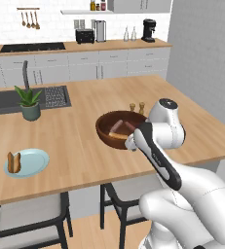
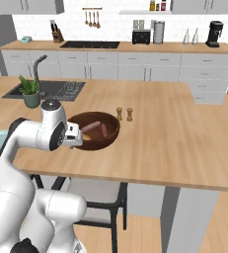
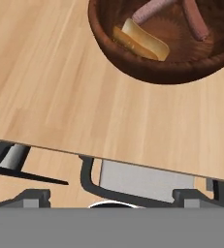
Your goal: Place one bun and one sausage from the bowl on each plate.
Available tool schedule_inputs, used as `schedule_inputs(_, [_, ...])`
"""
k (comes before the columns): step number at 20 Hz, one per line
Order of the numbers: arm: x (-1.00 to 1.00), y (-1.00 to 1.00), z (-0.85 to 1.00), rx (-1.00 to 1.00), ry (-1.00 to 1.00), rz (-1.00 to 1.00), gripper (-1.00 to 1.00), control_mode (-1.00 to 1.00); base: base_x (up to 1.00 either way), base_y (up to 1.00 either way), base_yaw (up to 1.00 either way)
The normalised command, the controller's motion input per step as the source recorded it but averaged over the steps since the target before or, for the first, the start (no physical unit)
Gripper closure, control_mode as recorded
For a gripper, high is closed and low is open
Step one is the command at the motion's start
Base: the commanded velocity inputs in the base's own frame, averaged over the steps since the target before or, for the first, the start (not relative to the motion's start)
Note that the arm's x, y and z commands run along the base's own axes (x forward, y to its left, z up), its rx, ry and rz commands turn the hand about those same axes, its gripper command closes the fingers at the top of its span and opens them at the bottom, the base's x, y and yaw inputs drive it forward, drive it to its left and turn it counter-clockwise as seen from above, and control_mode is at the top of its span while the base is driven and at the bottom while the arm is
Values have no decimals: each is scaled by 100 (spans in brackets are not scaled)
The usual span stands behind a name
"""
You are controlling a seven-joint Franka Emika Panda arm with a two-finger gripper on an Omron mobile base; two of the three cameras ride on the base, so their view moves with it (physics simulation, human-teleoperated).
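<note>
- We see the wide, glossy dark-brown wooden bowl [image 3: 171, 53] on the island counter, holding a golden-tan bun [image 3: 143, 41] and two reddish-brown sausages [image 3: 196, 22].
- The two-finger gripper [image 1: 130, 144] hangs at the bowl's near rim, apparently empty, jaws fully spread.
- We judge it best to centre over the bun, aligning across its width; the pale light-blue plate [image 1: 36, 163] already carries food.

Bun [image 3: 145, 41] and sausages [image 3: 195, 20] in bowl [image 3: 133, 63]
</note>
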Motion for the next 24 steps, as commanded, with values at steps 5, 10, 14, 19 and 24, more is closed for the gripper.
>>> schedule_inputs(5, [16, 0, 5, 0, 0, -2, -100, -100, 25, 0, -2])
schedule_inputs(10, [87, -4, 49, -15, 6, -9, -100, -100, 0, 0, 0])
schedule_inputs(14, [100, -7, 1, -25, 10, -14, -100, -100, 0, 0, 0])
schedule_inputs(19, [100, -38, 8, -9, 8, -9, -100, -100, 0, 0, 0])
schedule_inputs(24, [100, -34, -40, 0, 0, -6, -100, -100, 0, 0, 0])
